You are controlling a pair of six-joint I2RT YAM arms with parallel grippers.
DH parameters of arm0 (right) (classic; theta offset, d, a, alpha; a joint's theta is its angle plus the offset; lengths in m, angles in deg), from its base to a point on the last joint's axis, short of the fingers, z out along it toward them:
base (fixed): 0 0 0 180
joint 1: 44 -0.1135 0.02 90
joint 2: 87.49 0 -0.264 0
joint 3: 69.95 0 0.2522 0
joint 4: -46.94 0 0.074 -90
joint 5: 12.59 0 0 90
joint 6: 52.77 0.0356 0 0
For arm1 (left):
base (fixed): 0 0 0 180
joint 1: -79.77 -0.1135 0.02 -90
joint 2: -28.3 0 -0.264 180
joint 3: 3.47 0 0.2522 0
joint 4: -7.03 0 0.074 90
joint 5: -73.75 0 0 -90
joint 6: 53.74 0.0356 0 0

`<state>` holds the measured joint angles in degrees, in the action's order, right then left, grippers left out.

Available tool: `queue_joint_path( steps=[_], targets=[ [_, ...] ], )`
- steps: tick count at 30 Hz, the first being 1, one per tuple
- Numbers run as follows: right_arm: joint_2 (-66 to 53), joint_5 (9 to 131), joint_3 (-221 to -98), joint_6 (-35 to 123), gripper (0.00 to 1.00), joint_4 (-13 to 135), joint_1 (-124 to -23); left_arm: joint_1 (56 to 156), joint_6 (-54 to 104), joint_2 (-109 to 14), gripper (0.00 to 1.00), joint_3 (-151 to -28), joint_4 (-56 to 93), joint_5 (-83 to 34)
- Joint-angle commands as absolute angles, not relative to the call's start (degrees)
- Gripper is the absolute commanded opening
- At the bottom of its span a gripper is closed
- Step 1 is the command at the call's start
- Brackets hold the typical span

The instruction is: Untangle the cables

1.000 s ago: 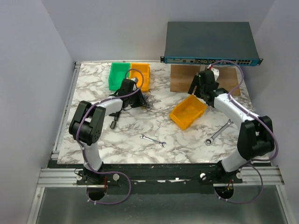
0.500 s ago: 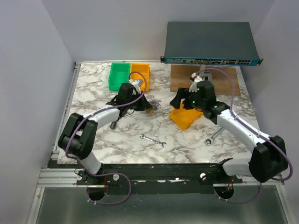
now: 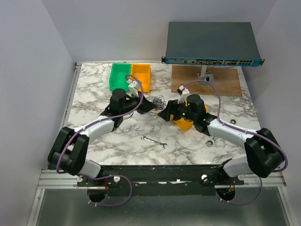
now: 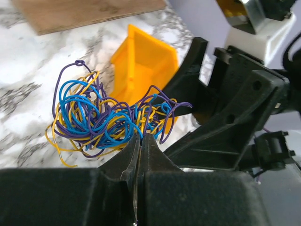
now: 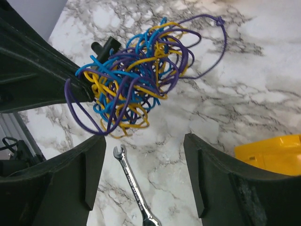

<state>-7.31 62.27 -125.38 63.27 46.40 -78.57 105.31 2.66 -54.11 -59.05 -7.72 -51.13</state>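
Note:
The cables [image 3: 157, 100] are a tangled ball of thin blue, yellow and purple wires near the middle of the marble table. My left gripper [image 3: 151, 104] is shut on the near edge of the cables [image 4: 103, 117]; in the left wrist view the left gripper [image 4: 140, 136] has its jaws pressed together with strands pinched at the tips. My right gripper [image 3: 164, 114] is just right of the tangle, open. In the right wrist view the cables [image 5: 136, 70] are ahead of the right gripper [image 5: 146, 141], with nothing between its fingers.
A small wrench [image 3: 154, 141] lies in front of the tangle, seen again as the wrench [image 5: 134, 188] below the right gripper. A yellow bin [image 3: 184, 124] sits under the right arm. Green bin [image 3: 120, 76] and orange bin [image 3: 142, 75] stand at the back left. A network switch [image 3: 211, 44] is held on a metal stand above a wooden board [image 3: 225, 84].
My left gripper has shut on the cables and shifted them slightly right. The right arm has swung left over the yellow bin, bringing its open jaws up beside the tangle.

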Motion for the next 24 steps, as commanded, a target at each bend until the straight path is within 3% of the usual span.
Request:
queue_joint_path(
  steps=[1,6,11,17,24],
  targets=[
    [-8.1,58.2,-122.4,60.9,0.71,32.2,-78.6,106.0,0.5,-54.5,0.00,-59.1,-16.9,-59.1],
    [-9.8,58.9,-119.1,58.3,0.43,26.2,-78.6,106.3,0.1,-55.5,0.00,-59.8,-16.8,-60.4],
    [-11.7,64.6,-114.5,59.2,0.02,20.4,-78.7,106.4,-0.1,-55.8,0.00,-59.5,-16.8,-59.8],
    [-15.7,83.1,-105.5,62.1,0.01,13.4,-78.6,106.3,3.6,-51.6,0.00,-58.4,-9.5,-48.7],
    [-19.6,109.3,-102.6,67.9,0.01,20.6,-78.6,105.4,5.3,-41.4,0.00,-51.7,-5.7,-28.7]
  ],
)
